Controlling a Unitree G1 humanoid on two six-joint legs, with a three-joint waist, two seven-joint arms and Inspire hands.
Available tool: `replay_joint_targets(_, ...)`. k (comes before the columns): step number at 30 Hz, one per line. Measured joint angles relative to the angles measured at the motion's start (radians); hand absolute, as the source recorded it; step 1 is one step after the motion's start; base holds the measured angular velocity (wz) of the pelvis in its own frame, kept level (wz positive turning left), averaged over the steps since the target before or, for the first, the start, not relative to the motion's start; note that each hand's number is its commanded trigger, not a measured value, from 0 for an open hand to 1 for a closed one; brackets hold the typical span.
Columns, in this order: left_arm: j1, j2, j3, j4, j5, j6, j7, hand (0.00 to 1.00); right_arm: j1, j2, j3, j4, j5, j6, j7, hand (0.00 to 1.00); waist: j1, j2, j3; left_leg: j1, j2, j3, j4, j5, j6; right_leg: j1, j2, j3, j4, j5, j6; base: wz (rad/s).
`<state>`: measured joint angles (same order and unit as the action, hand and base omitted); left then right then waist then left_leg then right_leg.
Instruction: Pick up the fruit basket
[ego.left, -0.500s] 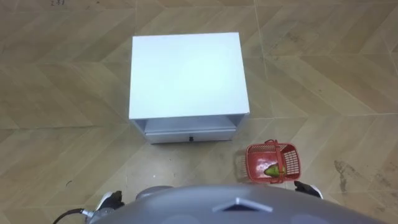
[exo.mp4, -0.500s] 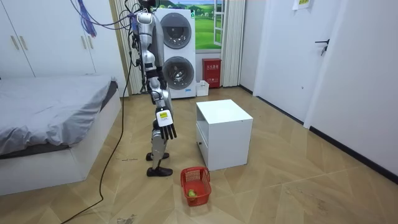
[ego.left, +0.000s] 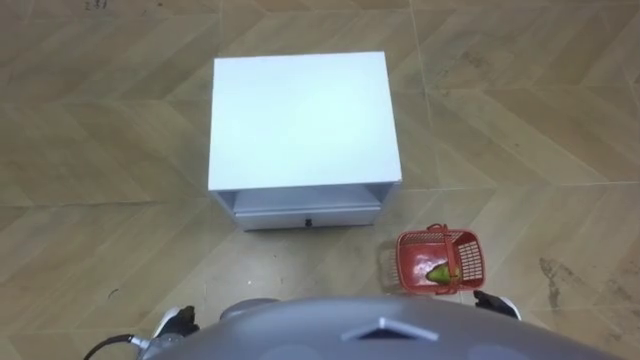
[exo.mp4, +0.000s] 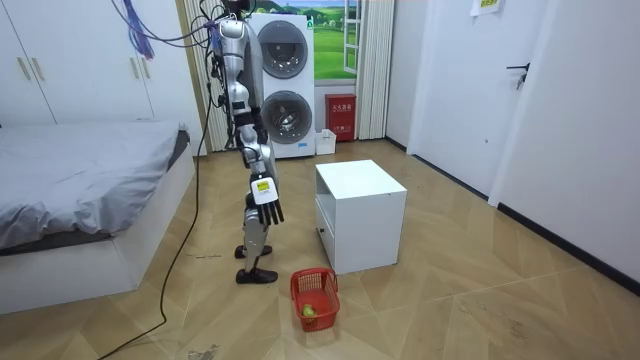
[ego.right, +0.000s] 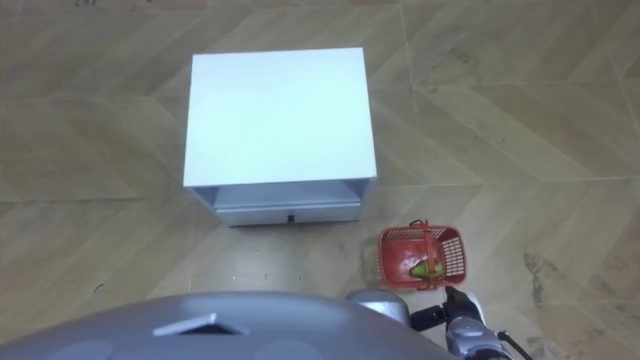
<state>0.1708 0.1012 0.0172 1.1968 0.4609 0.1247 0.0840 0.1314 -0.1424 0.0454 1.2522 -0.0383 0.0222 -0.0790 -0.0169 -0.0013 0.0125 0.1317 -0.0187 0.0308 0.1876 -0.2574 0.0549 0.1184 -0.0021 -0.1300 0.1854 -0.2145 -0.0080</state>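
The red plastic fruit basket (ego.left: 438, 262) stands on the wooden floor to the right of the white nightstand (ego.left: 302, 120), its handle standing up and a green-yellow fruit (ego.left: 438, 272) inside. In the room view the basket (exo.mp4: 315, 298) sits just in front of my feet while I stand upright facing the nightstand (exo.mp4: 360, 215). My right hand (exo.mp4: 266, 205) hangs at my side with straight fingers and holds nothing; it sits just below and right of the basket (ego.right: 422, 256) in the right eye view, right hand (ego.right: 455, 312). My left hand (ego.left: 181, 322) peeks out at the lower left.
The nightstand has an open shelf above a shut drawer (ego.left: 306, 217) on the side facing me. A bed (exo.mp4: 80, 200) lies behind me, with stacked washing machines (exo.mp4: 285, 85) at the back wall. Bare floor surrounds the basket.
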Motion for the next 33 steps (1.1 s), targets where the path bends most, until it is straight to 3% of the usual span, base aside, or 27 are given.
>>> replay_joint_targets(11, 0.014, 0.000, 0.019, 0.005, 0.001, 0.008, -0.034, 0.00, -0.003, 0.000, -0.030, 0.014, -0.052, 0.000, 0.028, 0.00, -0.003, -0.008, -0.0063, 0.004, 0.001, 0.011, 0.000, 0.000, 0.000, 0.001, 0.002, 0.014, -0.002, 0.000, 0.000, -0.02)
replay_joint_targets(27, 0.020, -0.002, 0.018, 0.014, 0.001, 0.029, -0.046, 0.00, -0.016, 0.002, -0.029, 0.037, -0.091, 0.003, 0.027, 0.00, -0.003, -0.010, -0.0052, 0.012, 0.001, 0.007, 0.002, 0.000, 0.000, 0.011, 0.002, 0.018, -0.004, 0.000, -0.001, 0.00)
replay_joint_targets(33, 0.021, -0.002, 0.017, 0.013, 0.001, 0.028, -0.048, 0.00, -0.018, 0.002, -0.030, 0.036, -0.101, 0.023, 0.027, 0.00, -0.005, -0.012, -0.0044, 0.011, 0.000, 0.006, 0.009, 0.000, 0.000, 0.012, -0.001, 0.016, 0.000, -0.002, -0.001, 0.00)
